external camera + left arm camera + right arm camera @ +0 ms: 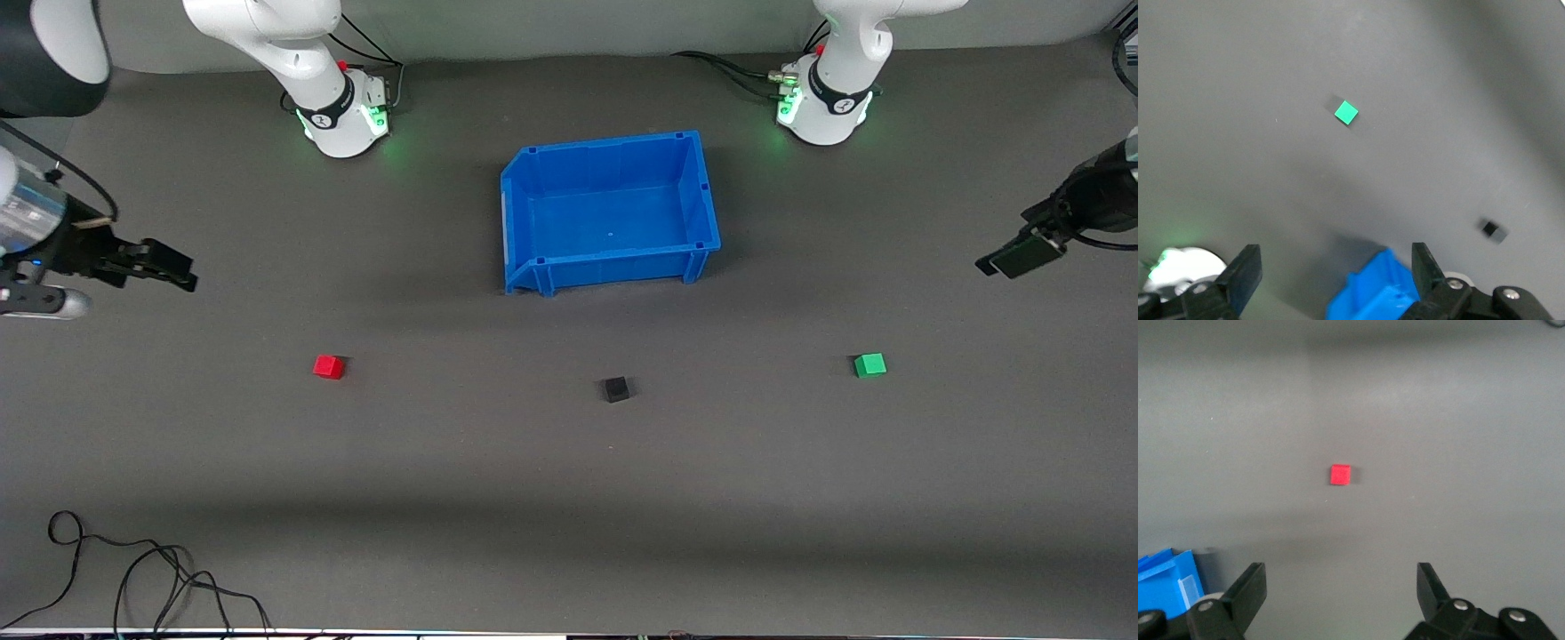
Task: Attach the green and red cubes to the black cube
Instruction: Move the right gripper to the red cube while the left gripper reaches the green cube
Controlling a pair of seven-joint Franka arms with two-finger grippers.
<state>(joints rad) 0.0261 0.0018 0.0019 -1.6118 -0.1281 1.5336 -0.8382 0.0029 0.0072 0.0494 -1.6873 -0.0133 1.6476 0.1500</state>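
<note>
No cube is picked up yet. The red cube (328, 366), black cube (616, 389) and green cube (869, 364) are laid well apart on the surface (569, 462), nearer to the camera than the blue bin (610, 210), the black one between the 2 others. The left gripper (1331, 270) is held high with fingers apart at its end of the surface; the right gripper (1341, 590) likewise. Next, each is to be lowered over its cube.

Blue bin (613, 169) on grey mat (533, 462); loose black cable (133, 569)
</note>
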